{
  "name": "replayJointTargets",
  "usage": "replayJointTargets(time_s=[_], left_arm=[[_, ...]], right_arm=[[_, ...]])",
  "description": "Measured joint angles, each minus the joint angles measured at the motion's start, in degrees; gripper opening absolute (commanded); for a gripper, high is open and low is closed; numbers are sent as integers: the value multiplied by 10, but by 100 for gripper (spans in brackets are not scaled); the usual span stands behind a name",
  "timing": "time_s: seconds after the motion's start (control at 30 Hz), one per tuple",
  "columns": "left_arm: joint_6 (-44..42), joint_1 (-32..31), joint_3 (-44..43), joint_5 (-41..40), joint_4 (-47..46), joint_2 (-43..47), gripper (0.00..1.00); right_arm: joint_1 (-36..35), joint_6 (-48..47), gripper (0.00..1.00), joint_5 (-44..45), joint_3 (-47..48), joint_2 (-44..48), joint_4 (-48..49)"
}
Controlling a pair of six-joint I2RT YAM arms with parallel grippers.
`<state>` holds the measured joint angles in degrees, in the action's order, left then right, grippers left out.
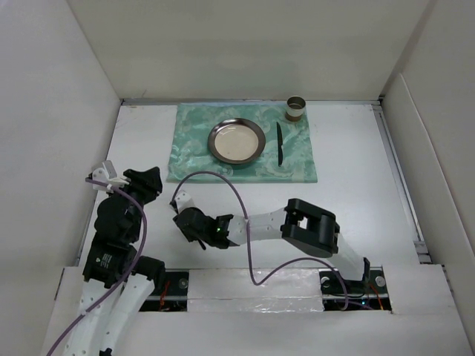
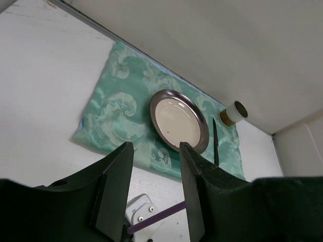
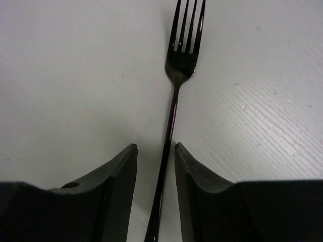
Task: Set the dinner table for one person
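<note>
The right pincer [image 3: 155, 169] is straddling the fork [image 3: 173, 108] handle, released; the left pincer [image 2: 155, 176] is hanging released, empty. The fork is lying flat on the desk [image 3: 65, 75], so its thin handle risks slipping during closure.

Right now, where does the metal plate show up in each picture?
Top external: plate upper middle, on the green placemat.
Left wrist: plate near the centre, on the same placemat.
Right wrist: not in it; only a fork on the dinner table.
Shared landmark: the dark knife just right of the plate.
</note>
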<state>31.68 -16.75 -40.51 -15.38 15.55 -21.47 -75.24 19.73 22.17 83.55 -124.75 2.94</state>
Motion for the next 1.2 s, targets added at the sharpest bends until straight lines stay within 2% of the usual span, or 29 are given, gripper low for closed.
replayJointTargets(time_s=[0.03, 0.13, 0.17, 0.23, 0.27, 0.4, 0.63, 0.77, 0.9, 1.07, 1.2], left_arm=[[3, 0, -2, -8, 3, 3, 39], [10, 0, -9, -23, 6, 10, 39], [12, 0, -9, -27, 6, 12, 39], [15, 0, -9, -33, 6, 15, 39], [17, 0, -10, -36, 7, 15, 39], [30, 0, -10, -46, 10, 18, 53], [51, 0, -10, -52, 10, 18, 57], [52, 0, -10, -51, 10, 18, 57], [52, 0, -10, -47, 10, 18, 57], [52, -6, -10, -45, 9, 18, 57], [51, -13, -10, -41, 6, 18, 57]], right_arm=[[0, 0, 36, 3, 4, -2, -3], [0, 0, 18, 14, 10, -6, -10], [0, 1, 9, 15, 15, -9, -13], [0, 5, 1, 19, 23, -15, -14], [0, 7, 0, 19, 27, -17, -14], [1, 11, 0, 30, 39, -23, -24], [33, 18, 0, 30, 77, -23, -65], [108, 41, 0, 20, 164, -22, -94], [170, 75, 0, 15, 292, -38, -116], [223, 136, 0, 23, 469, -111, -142], [244, 189, 0, 23, 545, -178, -168]])
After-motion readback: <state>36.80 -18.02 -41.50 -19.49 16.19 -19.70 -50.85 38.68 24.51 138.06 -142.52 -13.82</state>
